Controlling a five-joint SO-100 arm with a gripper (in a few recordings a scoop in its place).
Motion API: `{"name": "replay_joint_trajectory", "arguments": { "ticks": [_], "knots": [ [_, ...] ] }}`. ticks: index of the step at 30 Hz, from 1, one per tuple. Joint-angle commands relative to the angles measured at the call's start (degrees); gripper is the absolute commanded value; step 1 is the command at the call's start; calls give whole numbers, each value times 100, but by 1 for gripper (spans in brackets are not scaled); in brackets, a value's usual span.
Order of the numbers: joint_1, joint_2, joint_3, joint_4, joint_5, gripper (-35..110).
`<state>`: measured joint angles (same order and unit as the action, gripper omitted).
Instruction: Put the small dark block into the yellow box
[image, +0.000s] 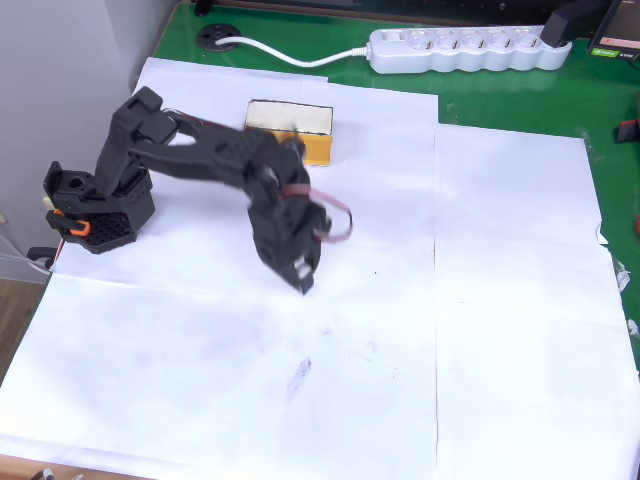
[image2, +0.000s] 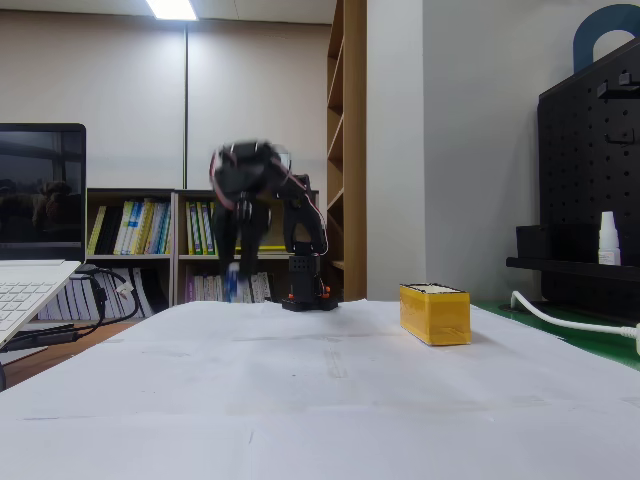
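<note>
The yellow box (image: 290, 131) stands at the back of the white paper, its cream inside facing up; in the fixed view the yellow box (image2: 435, 313) sits right of centre. My black gripper (image: 303, 276) points down in front of the box, blurred by motion. Seen from the side, the gripper (image2: 232, 270) hangs above the table, left of the box. A pale patch shows among the blurred fingers, but I cannot make out the small dark block as separate from them. Whether the jaws hold anything is unclear.
The arm's base (image: 95, 215) stands at the paper's left edge. A white power strip (image: 465, 48) and its cable lie on the green mat (image: 520, 100) behind. A laptop (image2: 30, 285) sits at the left, a black pegboard (image2: 590, 190) at the right. White paper (image: 500, 300) covers the table.
</note>
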<state>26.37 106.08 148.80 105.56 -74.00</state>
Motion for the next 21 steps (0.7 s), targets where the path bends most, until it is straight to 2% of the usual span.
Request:
{"name": "replay_joint_trajectory", "arguments": {
  "ticks": [1, 8, 21],
  "knots": [
    [-167, -1134, 1178, 633, 88, 0],
    [-1266, -2514, 642, 633, 615, 0],
    [-4395, -4412, -2435, 475, 765, 0]
  ]
}}
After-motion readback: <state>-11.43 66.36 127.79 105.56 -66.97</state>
